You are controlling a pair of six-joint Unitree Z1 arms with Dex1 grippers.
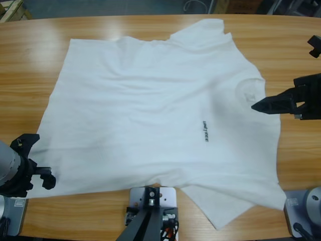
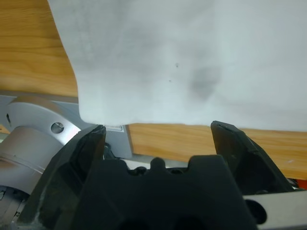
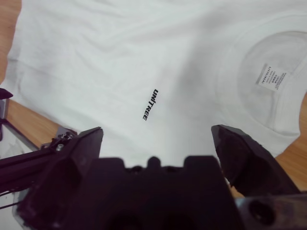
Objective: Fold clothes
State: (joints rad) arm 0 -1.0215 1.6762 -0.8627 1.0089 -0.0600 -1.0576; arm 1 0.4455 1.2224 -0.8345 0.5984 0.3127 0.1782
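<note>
A white T-shirt [image 1: 150, 110] lies spread flat on the wooden table [image 1: 30, 65], face up, collar [image 1: 248, 90] to the right and hem to the left. Small dark letters [image 1: 205, 130] run across the chest. My left gripper [image 1: 39, 161] stands open at the near-left hem corner [image 2: 103, 112], which lies just ahead of its jaws with nothing between them. From the right edge my right gripper [image 1: 258, 106] hovers open beside the collar. In the right wrist view that gripper [image 3: 158, 136] looks over the printed letters [image 3: 150, 104] and the neck label [image 3: 269, 76].
Bare wood borders the shirt on all sides, widest at the far left and along the right edge [image 1: 296, 150]. One sleeve [image 1: 235, 201] reaches toward the table's front edge, the other [image 1: 208, 30] toward the back. A silver arm base [image 2: 33, 127] sits close beside the left gripper.
</note>
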